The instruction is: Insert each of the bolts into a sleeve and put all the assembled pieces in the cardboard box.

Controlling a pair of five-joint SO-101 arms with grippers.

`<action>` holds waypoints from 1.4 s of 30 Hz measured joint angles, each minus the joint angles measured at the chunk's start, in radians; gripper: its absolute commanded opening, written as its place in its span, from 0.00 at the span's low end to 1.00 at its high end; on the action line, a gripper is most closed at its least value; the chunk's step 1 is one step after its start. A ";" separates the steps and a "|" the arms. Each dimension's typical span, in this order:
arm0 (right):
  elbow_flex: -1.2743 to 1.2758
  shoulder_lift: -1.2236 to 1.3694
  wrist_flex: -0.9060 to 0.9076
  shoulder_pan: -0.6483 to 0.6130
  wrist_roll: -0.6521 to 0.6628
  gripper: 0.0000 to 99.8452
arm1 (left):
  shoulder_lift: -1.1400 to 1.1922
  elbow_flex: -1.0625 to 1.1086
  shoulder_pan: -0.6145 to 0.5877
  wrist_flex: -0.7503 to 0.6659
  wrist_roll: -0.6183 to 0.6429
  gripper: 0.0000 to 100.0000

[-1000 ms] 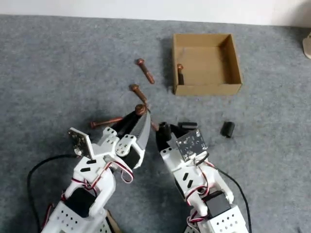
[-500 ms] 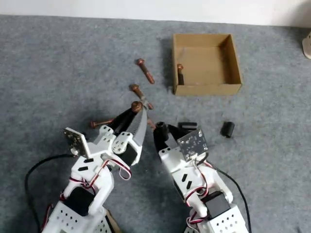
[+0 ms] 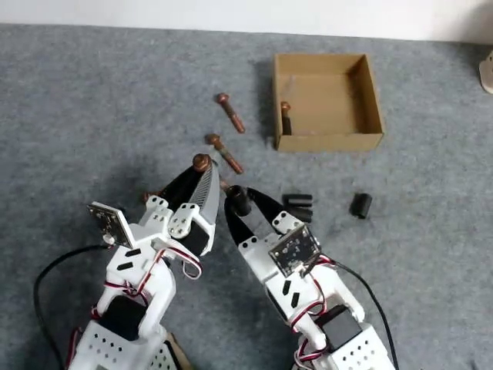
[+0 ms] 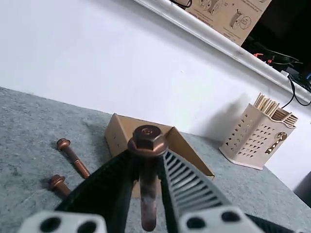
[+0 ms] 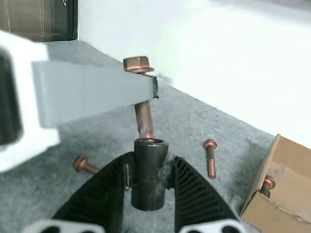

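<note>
floor: grey felt-ish carpet [image 3: 85, 92] pretty much everywhere | white wall [image 3: 231, 11] runs along 12 o'clock | beige perforated holder [image 4: 257, 138] stuffed with wooden sticks [image 4: 272, 103] parked at 2 o'clock by the wall | light: soft, even

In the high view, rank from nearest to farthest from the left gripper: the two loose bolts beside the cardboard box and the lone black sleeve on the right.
From the left gripper:
1. The lower bolt, just ahead of it.
2. The upper bolt, farther up the table.
3. The lone sleeve, far right.

Lab desk (felt mat [image 3: 77, 92], stick holder [image 4: 257, 136])
</note>
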 measured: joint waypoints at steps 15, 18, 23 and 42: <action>0.000 0.000 0.052 -0.005 0.003 0.00 | 0.000 -0.068 -0.031 -0.018 0.000 0.01; 0.000 0.000 0.052 -0.005 0.003 0.00 | 0.000 -0.068 -0.029 -0.018 0.000 0.01; 0.000 0.000 0.052 -0.005 0.003 0.00 | 0.000 -0.133 -0.029 0.058 0.034 0.01; 0.000 -0.002 0.078 -0.005 0.003 0.00 | 0.000 -0.187 -0.003 0.184 0.097 0.01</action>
